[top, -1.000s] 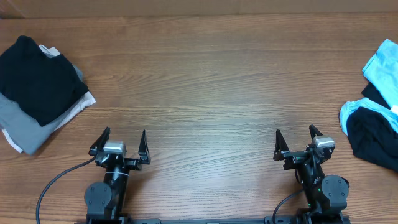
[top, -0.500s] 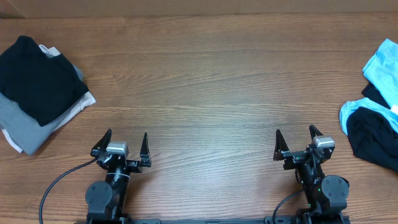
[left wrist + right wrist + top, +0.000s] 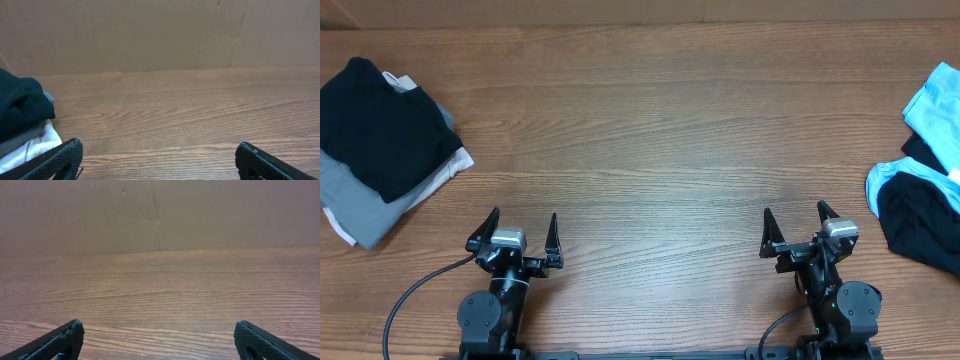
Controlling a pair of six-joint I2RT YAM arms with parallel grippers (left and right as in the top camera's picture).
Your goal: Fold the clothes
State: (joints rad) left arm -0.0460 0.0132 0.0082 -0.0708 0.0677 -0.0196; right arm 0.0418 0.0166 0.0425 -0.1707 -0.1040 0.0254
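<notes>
A folded stack of clothes lies at the table's left edge: a black garment (image 3: 380, 125) on top of grey (image 3: 360, 205) and white ones. It also shows at the left of the left wrist view (image 3: 20, 107). A loose heap of clothes lies at the right edge: light blue fabric (image 3: 938, 105) and black fabric (image 3: 920, 220). My left gripper (image 3: 520, 228) is open and empty near the front edge, apart from the stack. My right gripper (image 3: 794, 222) is open and empty near the front edge, apart from the heap. No white logo lettering shows on any garment.
The wooden table (image 3: 650, 130) stretches between the two piles. A brown cardboard wall (image 3: 160, 30) stands behind the table's far edge. A black cable (image 3: 415, 290) runs from the left arm's base.
The left gripper shifted very slightly to the right early on. Nothing else has moved.
</notes>
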